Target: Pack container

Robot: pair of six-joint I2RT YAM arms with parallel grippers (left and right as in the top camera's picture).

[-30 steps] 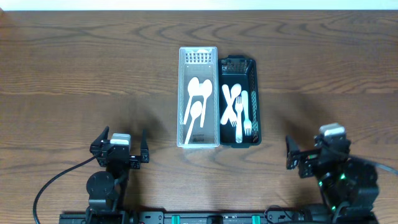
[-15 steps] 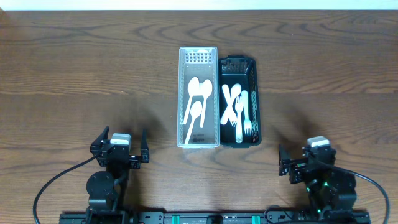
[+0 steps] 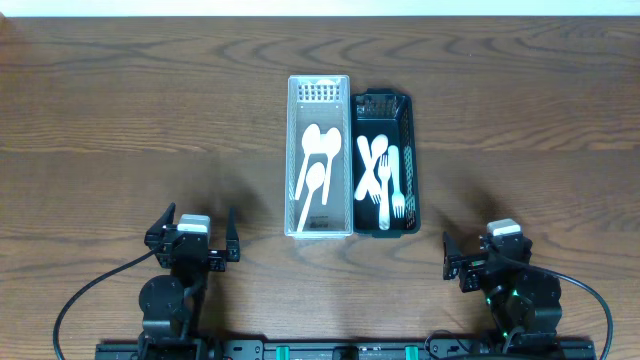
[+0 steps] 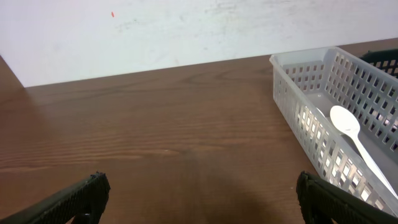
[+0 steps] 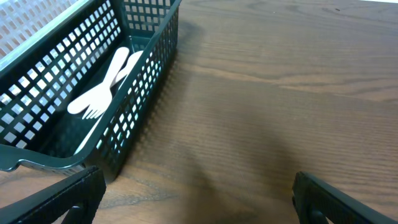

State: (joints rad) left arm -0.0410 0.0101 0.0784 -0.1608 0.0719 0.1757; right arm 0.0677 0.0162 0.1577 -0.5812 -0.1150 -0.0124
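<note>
Across brown wood table (image 3: pixel 120 120), retreating with right claw (image 3: pixel 485 265) toward base, jaws spread wide and empty (left claw (image 3: pixel 196 240) parked, equally wide). Leaving forks (image 3: pixel 385 175) in black basket (image 3: pixel 408 160) ahead-left, spoons (image 3: pixel 315 160) in white basket (image 3: pixel 293 150) beyond; seemingly finishing packing.

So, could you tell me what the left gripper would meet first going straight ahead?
Likely nothing: the left gripper faces only table up to its far edge; the white basket lies off to its right.
</note>
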